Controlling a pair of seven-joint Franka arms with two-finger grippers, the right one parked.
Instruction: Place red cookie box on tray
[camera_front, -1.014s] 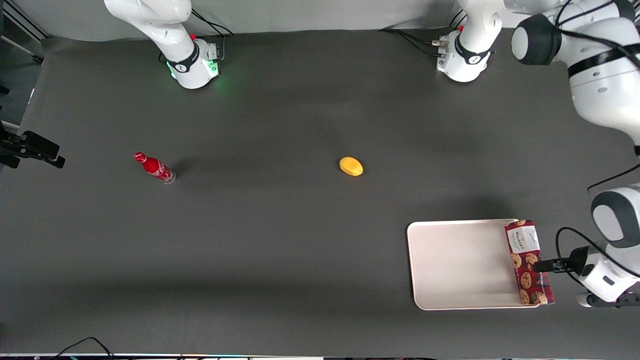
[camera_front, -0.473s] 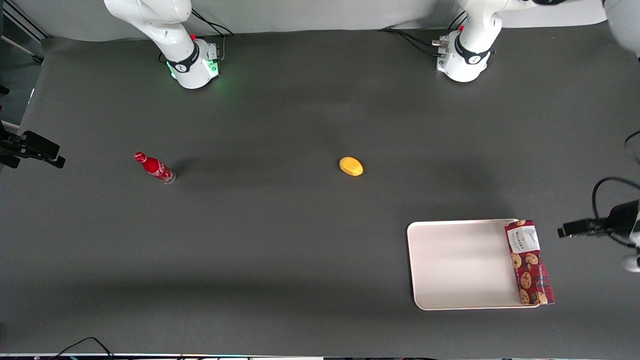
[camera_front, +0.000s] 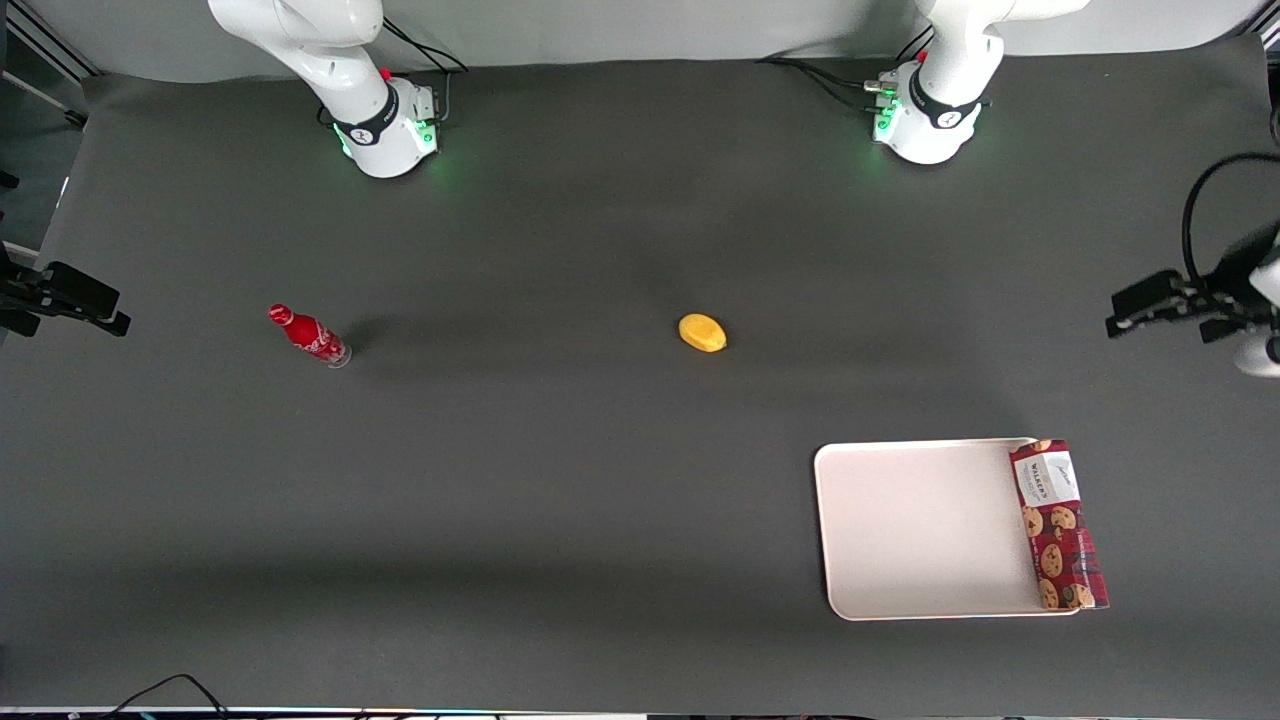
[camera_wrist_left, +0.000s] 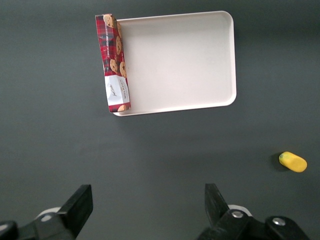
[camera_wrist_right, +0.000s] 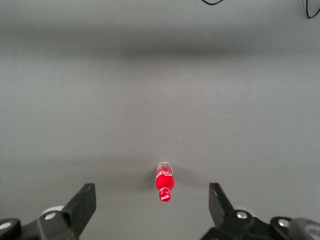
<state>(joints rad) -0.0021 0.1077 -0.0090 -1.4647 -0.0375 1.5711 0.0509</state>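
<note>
Red cookie box (camera_front: 1059, 526) propped on tray (camera_front: 925, 530) edge, working arm's end of desk.
End effector (camera_wrist_left: 146, 206) spread, empty, up above desk, well apart from box.

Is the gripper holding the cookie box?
No. The gripper is open and empty, up off the table, while the cookie box rests along the tray's edge.

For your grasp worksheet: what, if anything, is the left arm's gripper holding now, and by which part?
Nothing. The gripper hangs open above bare table, away from the red cookie box, which lies along the tray edge.
</note>
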